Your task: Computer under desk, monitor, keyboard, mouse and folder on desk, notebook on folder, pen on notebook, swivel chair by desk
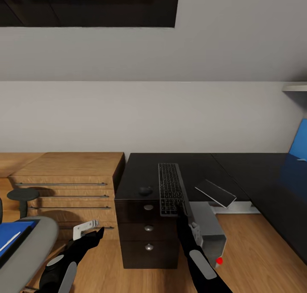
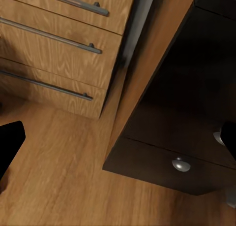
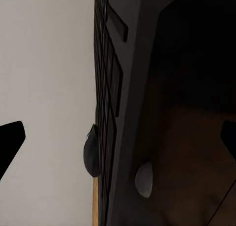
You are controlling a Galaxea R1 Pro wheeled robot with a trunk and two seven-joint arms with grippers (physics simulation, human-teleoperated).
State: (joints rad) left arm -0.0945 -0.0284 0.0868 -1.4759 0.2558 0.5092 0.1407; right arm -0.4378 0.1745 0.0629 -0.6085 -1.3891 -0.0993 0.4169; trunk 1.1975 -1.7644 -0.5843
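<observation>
A: Head view, setting?
B: A grey wall and a light wooden floor (image 1: 251,237) are recorded, with a black worktop (image 1: 200,165) over a dark three-drawer unit (image 1: 147,235). A low wooden cabinet (image 1: 68,178) is set just beside it.

A: Items on the worktop?
B: The keyboard (image 1: 170,188) is laid lengthwise, its near end past the front edge. The mouse (image 1: 145,191) is placed just beside it. The notebook (image 1: 215,193) is seen tilted at the edge. The computer (image 1: 209,229) is stood under the worktop.

A: Elsewhere?
B: The blue folder (image 1: 13,235) is kept on the swivel chair (image 1: 32,246).

A: Hands?
B: The right hand (image 1: 182,218) is held at the keyboard's near end; whether it is clamped cannot be told. The left hand (image 1: 91,232) is held low near the cabinet.

A: Left wrist view?
B: Cabinet drawers, floor and the drawer unit are listed; the left fingers (image 2: 10,142) are spread apart.

A: Right wrist view?
B: Keyboard (image 3: 110,103) and mouse (image 3: 91,154) are logged close up; the right fingers (image 3: 10,142) are wide apart.
</observation>
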